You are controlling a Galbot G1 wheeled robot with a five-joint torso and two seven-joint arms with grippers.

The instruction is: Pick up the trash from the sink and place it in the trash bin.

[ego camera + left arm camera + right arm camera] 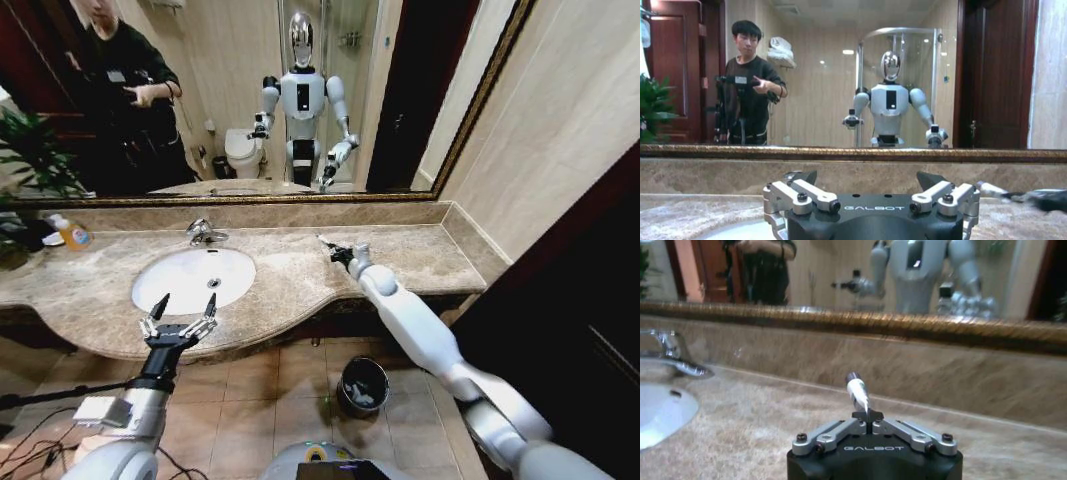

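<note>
My left claw (180, 318) hangs wide open at the sink's (150, 293) six o'clock rim. My right claw (338, 253), over the counter (420, 250), pinches a thin white tube (857, 392) pointing to ten o'clock. The bin (362, 386) sits on the floor at six o'clock, nearer my right arm.

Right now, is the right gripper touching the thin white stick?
Touching. In the right wrist view, the right gripper has its jaws closed on the base of the thin white stick, which rises from between them.
</note>
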